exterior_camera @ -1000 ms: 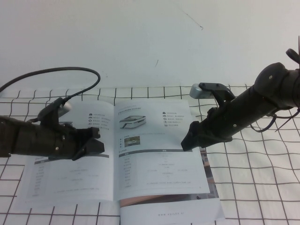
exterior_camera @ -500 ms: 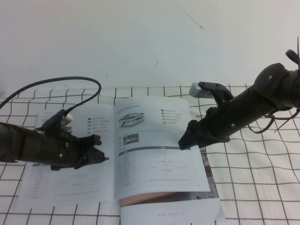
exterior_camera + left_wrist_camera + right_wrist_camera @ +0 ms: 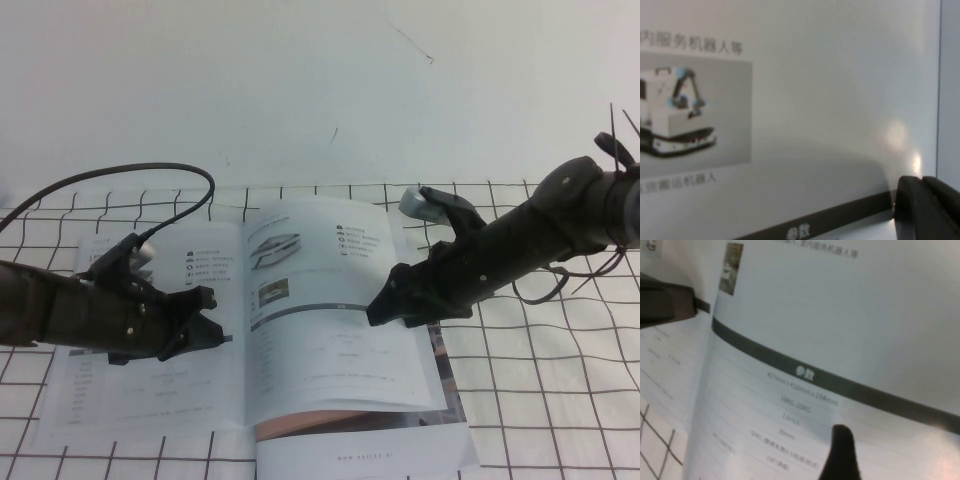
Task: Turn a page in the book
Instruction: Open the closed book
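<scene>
The book (image 3: 250, 330) lies open on the worktop (image 3: 520, 400), which is white with black grid lines, near the front edge. The page (image 3: 330, 310) on the right side is lifted and curved, and its right edge is off the sheets under it. It shows a low white vehicle and a dark grey bar. A pink-brown strip of the sheet below peeks out at the page's near edge. There is bare worktop to the right and far side of the book.

The right gripper (image 3: 385, 305) reaches in from the right, angled down, with its tip over the right page, in from its right edge. Whether its jaws are apart or together cannot be told.

The left gripper (image 3: 205, 318) lies low over the left page, pointing right toward the spine. Its jaws look together. A black cable (image 3: 130, 175) loops behind the left arm.
</scene>
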